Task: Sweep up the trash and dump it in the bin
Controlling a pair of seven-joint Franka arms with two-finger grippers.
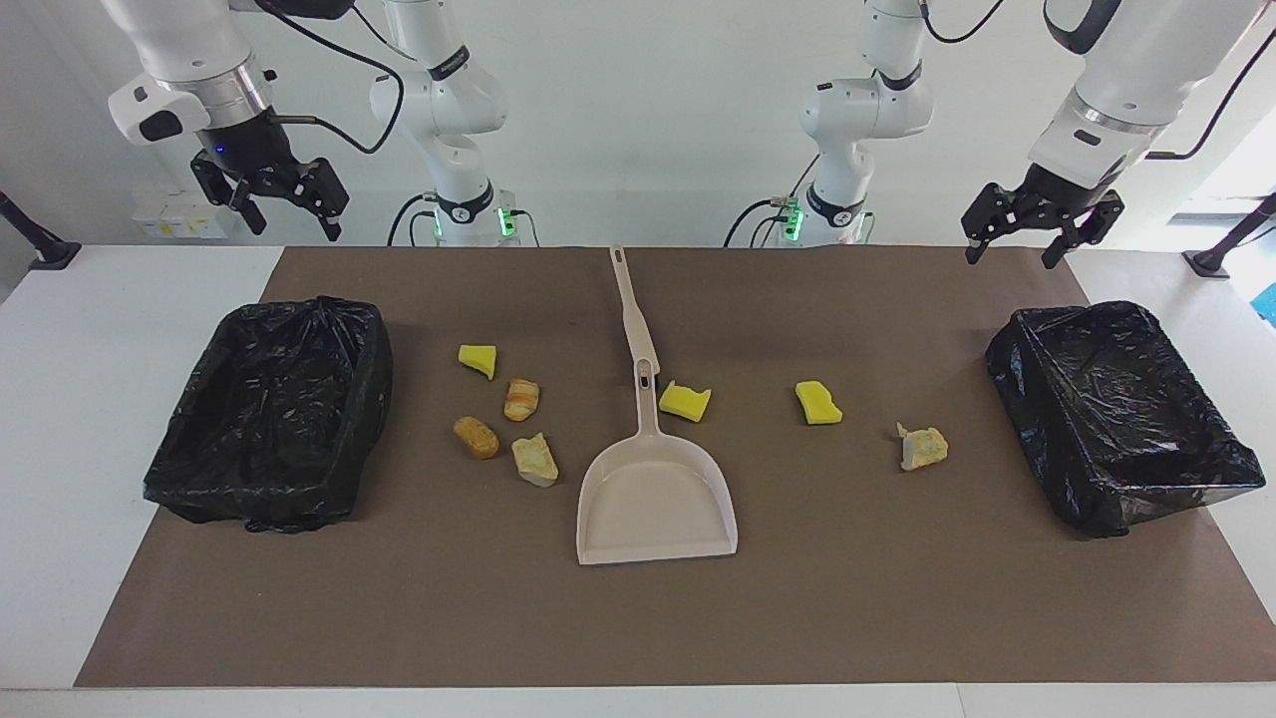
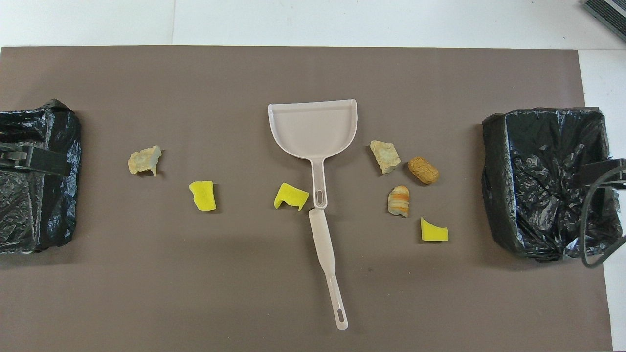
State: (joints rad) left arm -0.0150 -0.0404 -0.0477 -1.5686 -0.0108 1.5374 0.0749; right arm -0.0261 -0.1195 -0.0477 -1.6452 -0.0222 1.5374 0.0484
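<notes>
The trash lies loose on the brown mat: yellow sponge chunks [image 1: 478,360] [image 1: 685,401] [image 1: 818,403] and tan bread-like pieces [image 1: 521,399] [image 1: 477,437] [image 1: 535,460] [image 1: 923,448]. The beige dustpan [image 1: 656,499] rests in the middle, its handle pointing at the robots. A beige sweeping stick [image 1: 630,309] lies in line with that handle, tip to tip. One bin [image 1: 269,419] lined with a black bag stands at the right arm's end, a second bin [image 1: 1116,409] at the left arm's end. My right gripper [image 1: 289,214] and left gripper [image 1: 1027,244] hang high and open, holding nothing.
The brown mat [image 2: 146,293] covers most of the white table [image 1: 100,349]. From overhead, the dustpan [image 2: 313,129] has four pieces on the right arm's side and three on the left arm's side. A dangling cable [image 2: 589,244] hangs over the right arm's bin.
</notes>
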